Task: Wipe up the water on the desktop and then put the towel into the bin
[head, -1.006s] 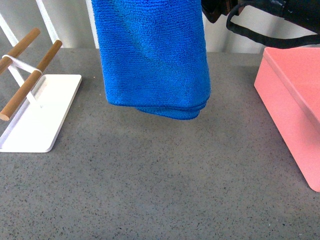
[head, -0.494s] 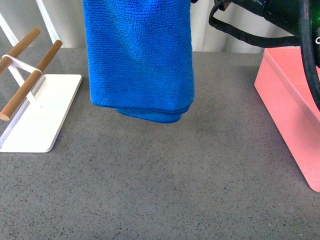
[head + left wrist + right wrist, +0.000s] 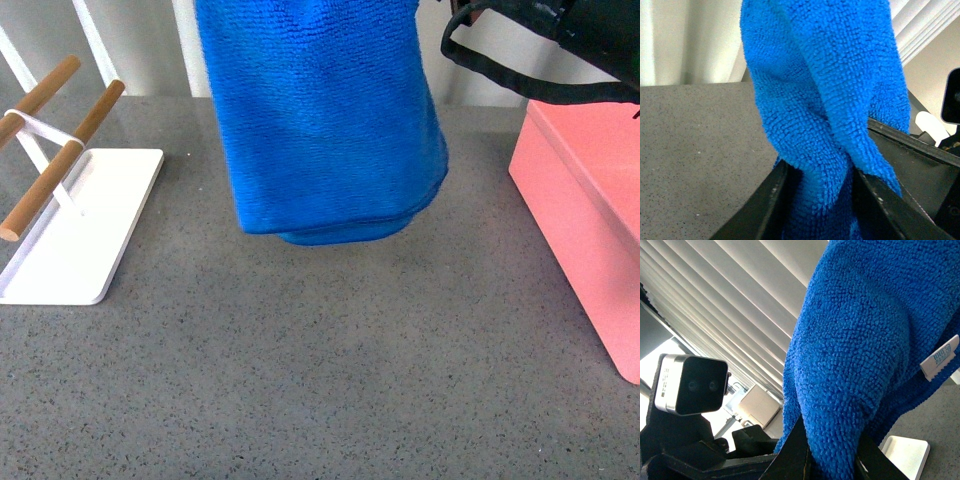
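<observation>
The blue towel (image 3: 325, 120) hangs folded from above the front view's top edge, its lower hem a little above the desktop (image 3: 320, 380). I cannot make out any water on the grey surface. In the left wrist view my left gripper (image 3: 820, 200) is shut on a bunched part of the towel (image 3: 825, 90), dark fingers (image 3: 760, 210) on either side. In the right wrist view my right gripper (image 3: 832, 455) is likewise shut on the towel (image 3: 865, 340), which carries a small white label (image 3: 940, 357). The pink bin (image 3: 590, 210) stands at the right, apart from the towel.
A flat white tray (image 3: 80, 230) with two wooden rods (image 3: 60, 160) sits at the left. My right arm's black cable (image 3: 530, 80) loops at the top right, above the bin. White slatted blinds (image 3: 725, 300) form the background. The left arm's camera (image 3: 690, 385) shows in the right wrist view.
The hanging towel first drifted left, then swung right toward the bin over the last half second. Its hem stays at about the same height. Both grips are unchanged.
</observation>
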{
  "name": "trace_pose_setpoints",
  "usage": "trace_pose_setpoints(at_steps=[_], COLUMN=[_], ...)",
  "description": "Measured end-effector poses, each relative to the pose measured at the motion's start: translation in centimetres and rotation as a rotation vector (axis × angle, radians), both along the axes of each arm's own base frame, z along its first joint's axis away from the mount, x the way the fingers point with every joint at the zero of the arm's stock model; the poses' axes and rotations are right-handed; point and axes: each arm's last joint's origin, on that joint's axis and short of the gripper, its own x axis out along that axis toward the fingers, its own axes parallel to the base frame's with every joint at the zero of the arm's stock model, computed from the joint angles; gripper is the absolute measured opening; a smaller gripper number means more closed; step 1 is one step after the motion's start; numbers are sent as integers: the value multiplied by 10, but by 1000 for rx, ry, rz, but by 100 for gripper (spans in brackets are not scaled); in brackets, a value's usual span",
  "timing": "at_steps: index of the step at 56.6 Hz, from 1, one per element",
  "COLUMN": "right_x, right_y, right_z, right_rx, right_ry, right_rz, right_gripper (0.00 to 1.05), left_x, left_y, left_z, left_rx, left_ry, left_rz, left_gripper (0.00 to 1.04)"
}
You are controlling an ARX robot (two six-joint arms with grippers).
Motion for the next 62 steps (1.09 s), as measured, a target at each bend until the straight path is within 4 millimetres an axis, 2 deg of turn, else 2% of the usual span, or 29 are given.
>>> trace_pose_setpoints(at_steps=[17, 23, 33, 41, 45, 62], right_x=[1, -1, -8, -13, -14, -21], right_y=[-16, -24, -39, -50, -53, -69], right_z=[1, -6, -6, -2, -2, -4], right_rx=[-8, -24, -39, -58, -73, -235], right_ry=[40, 74, 84, 82, 98, 140], right_rz=[-78, -117, -152, -177, -187, -321], right_gripper=[9, 9, 9, 8, 8, 8], left_x=[0, 0, 4, 8, 7, 4], left_y=[0, -4, 1, 10, 12, 5], left_z=[0, 3, 5, 4, 2, -5], left_rx=[-1, 68, 162, 269, 296, 353], left_ry=[0, -63, -139, -222, -205, -151], left_rz=[-3, 176, 457, 754, 825, 807], left_gripper=[83, 99, 98, 98, 98, 98])
